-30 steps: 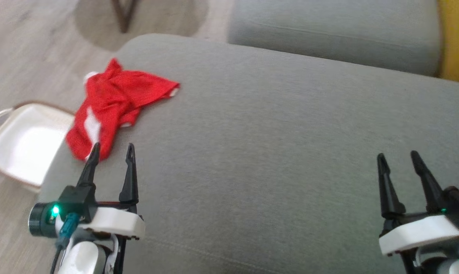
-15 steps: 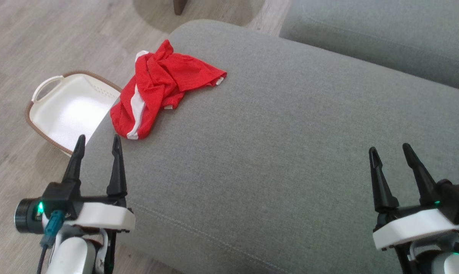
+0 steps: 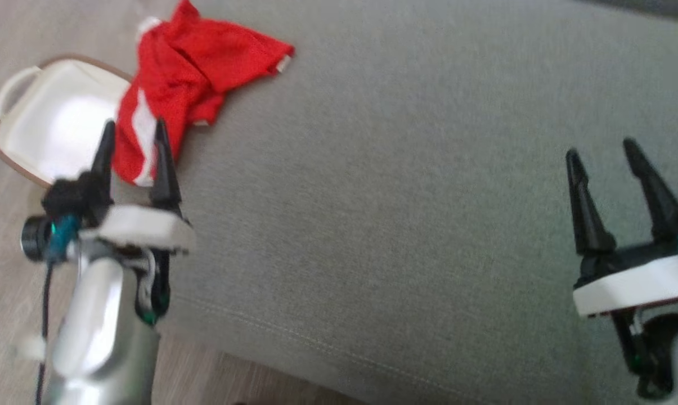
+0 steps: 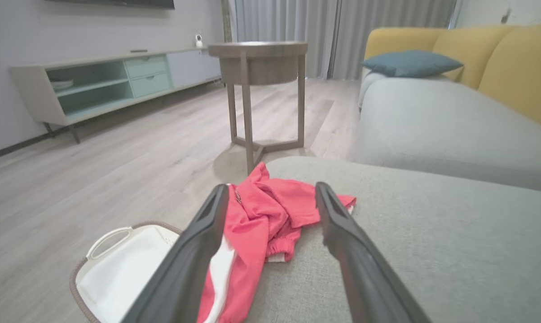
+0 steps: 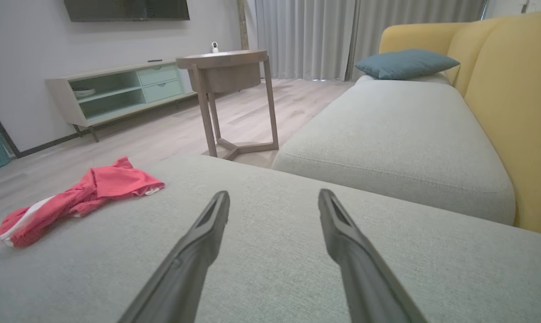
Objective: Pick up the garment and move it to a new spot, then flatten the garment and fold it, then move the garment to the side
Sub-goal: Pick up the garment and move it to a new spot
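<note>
- Head view: wide grey cushion (image 3: 400, 197), flat, fine weave, stitched seam near its front edge; pale wood-look floor (image 3: 1, 270) to its left.
- Red garment (image 3: 187, 62) with a white stripe lies crumpled on the cushion's far-left corner. Its lower end drapes over the left edge toward a white basket (image 3: 46, 118).
- Basket sits on the floor just beside the cushion; brown rim, loop handle on its outer side.
- Wrist views, room beyond: round wooden side table (image 4: 257, 67) on the floor past the cushion, low TV cabinet (image 4: 95, 85) with pale green shelves and drawers along the wall, grey curtains (image 5: 306, 36), dark screen (image 5: 126, 9) on the wall.
- Grey sofa seat (image 5: 400, 134) beside the cushion, with a yellow backrest (image 5: 512, 89) and a teal pillow (image 5: 405, 63) at its far end.
- Left arm: silver forearm rises from the lower left, motion-blurred. Left gripper (image 3: 134, 124) points up the view at the garment's lower end, fingers spread wide, empty.
- Fingertips overlap the red cloth in head view; contact cannot be told. In left wrist view the garment lies ahead, framed between the two fingers.
- Right gripper (image 3: 600, 147) at lower right over bare cushion, well apart from the garment, fingers spread wide, empty.
</note>
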### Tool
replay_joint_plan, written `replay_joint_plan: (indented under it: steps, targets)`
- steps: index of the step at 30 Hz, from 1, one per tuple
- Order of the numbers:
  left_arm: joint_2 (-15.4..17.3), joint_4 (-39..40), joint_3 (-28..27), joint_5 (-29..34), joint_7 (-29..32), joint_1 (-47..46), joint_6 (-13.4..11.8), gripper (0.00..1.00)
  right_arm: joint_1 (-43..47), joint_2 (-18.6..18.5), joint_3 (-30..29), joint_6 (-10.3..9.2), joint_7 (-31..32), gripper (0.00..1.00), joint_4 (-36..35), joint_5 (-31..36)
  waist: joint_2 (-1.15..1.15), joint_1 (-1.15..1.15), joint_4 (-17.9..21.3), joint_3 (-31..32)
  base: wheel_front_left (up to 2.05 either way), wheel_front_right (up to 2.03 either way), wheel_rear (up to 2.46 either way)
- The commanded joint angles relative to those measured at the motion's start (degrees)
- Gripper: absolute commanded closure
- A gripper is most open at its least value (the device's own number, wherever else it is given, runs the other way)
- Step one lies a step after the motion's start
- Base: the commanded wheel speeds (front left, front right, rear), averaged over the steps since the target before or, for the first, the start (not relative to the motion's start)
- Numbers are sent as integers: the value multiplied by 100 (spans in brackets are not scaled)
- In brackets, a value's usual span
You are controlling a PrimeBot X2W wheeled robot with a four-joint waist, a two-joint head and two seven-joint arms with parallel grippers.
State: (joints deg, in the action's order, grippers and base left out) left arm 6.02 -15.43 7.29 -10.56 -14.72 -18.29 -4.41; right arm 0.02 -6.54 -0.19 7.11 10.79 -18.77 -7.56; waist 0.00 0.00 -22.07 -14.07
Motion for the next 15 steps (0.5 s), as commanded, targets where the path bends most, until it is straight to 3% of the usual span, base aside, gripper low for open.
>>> replay_joint_plan:
  steps: [1, 8, 15]
  targets:
    - [88, -277, -346, -86, -28, -549, 77, 0, -275, -158, 126, 37, 75, 0, -307, 9, 0, 0, 375, -732, 0, 0, 0]
    - [171, -2348, -670, -277, -28, -1829, 386, 0, -547, -402, 67, 37, 181, 0, -472, -43, 0, 0, 608, -1425, 0, 0, 0]
    - [496, -4161, -727, -329, 147, -2760, 534, 0, -628, -510, 53, 37, 179, 0, -462, -95, 0, 0, 704, -1597, 0, 0, 0]
